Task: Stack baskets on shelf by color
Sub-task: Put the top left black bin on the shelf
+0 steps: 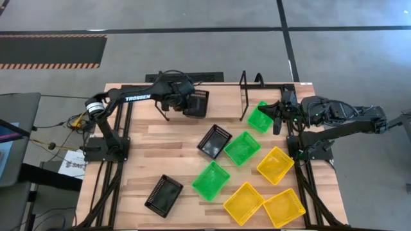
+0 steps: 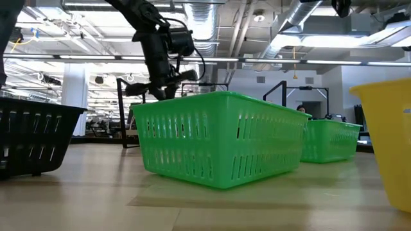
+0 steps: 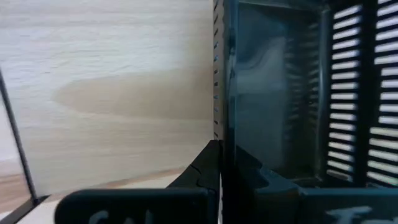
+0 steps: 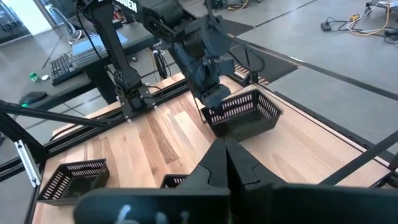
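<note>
Wooden tabletop (image 1: 173,144) carries loose baskets: green, yellow and black, scattered mid-table and toward the near edge. Left gripper (image 1: 186,102) is clamped on the rim of a black basket (image 1: 196,102), holding it at the shelf (image 1: 225,96) along the far edge. Right gripper (image 1: 277,110) is closed and empty beside a green basket (image 1: 259,117). Judgement: the baskets are light, stiff mesh plastic; pinch a wall at the rim, since the slotted sides may flex slightly.

1. Even, bright overhead lighting; ceiling strip lights (image 2: 212,61) visible in the low view.
2. Shadows soft, short.
3. Left wrist view blurred throughout.
4. Low view foreground, lower right of frame, out of focus.
</note>
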Action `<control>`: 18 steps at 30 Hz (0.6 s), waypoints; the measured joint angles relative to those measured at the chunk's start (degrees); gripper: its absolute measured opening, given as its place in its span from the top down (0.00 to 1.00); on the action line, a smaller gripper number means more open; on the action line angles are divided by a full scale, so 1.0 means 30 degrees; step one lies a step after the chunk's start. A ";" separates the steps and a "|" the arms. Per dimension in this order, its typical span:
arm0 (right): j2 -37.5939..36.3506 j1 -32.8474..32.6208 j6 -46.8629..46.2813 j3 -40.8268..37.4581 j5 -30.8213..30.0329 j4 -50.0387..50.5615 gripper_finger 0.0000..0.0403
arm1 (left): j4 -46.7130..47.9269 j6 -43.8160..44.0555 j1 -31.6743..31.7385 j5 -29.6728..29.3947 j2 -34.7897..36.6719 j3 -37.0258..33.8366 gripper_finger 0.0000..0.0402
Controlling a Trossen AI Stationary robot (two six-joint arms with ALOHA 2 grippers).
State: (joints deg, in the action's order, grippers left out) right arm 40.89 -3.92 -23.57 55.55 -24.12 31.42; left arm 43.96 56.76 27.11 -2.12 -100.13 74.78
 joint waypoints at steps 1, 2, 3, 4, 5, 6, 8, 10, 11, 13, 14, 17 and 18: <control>-0.0001 -0.0024 0.0000 0.0000 0.0001 0.0000 1.00 | -0.0251 -0.0028 0.0028 0.0221 -0.0134 0.0000 1.00; 0.0006 -0.0047 0.0000 0.0000 0.0001 0.0020 1.00 | -0.0337 -0.0040 0.0078 0.0375 -0.0164 0.0000 1.00; 0.0000 -0.0056 -0.0029 0.0000 0.0039 0.0014 1.00 | -0.0303 -0.0039 0.0089 0.0359 -0.0165 0.0000 1.00; -0.0001 -0.0051 -0.0105 0.0000 0.0059 0.0019 1.00 | -0.0480 -0.0032 0.0095 0.0352 -0.0180 0.0008 1.00; 0.0006 -0.0055 -0.0131 0.0000 0.0056 0.0033 1.00 | -0.0656 -0.0032 0.0134 0.0312 -0.0239 0.0021 1.00; 0.0003 -0.0061 -0.0131 0.0000 0.0067 0.0036 1.00 | -0.0501 -0.0032 0.0207 0.0280 -0.0272 0.0022 1.00; -0.0001 -0.0039 -0.0138 0.0000 0.0060 0.0119 1.00 | -0.0136 -0.0025 0.0329 0.0314 -0.0273 0.0000 1.00; -0.0001 -0.0058 -0.0142 0.0000 0.0067 0.0281 1.00 | -0.0151 -0.0022 0.0386 0.0257 -0.0288 0.0007 1.00; -0.0001 -0.0058 -0.0146 0.0000 0.0067 0.0349 1.00 | 0.0031 0.0015 0.0384 0.0226 -0.0297 0.0007 1.00; -0.0001 -0.0051 -0.0159 0.0000 0.0059 0.0556 1.00 | 0.0193 0.0133 0.0353 0.0259 -0.0331 0.0007 1.00; -0.0001 -0.0058 -0.0175 0.0000 0.0059 0.0545 1.00 | 0.0241 0.0150 0.0349 0.0259 -0.0331 0.0007 1.00; -0.0001 -0.0058 -0.0175 0.0000 0.0059 0.0523 1.00 | 0.0261 0.0278 0.0347 0.0266 -0.0331 0.0007 1.00; -0.0001 -0.0058 -0.0175 0.0000 0.0059 0.0517 1.00 | 0.0277 0.0331 0.0350 0.0259 -0.0331 0.0007 1.00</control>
State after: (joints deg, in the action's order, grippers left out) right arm 40.88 -4.10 -24.10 55.55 -23.94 32.97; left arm 44.80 57.75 28.16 -1.34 -101.12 74.81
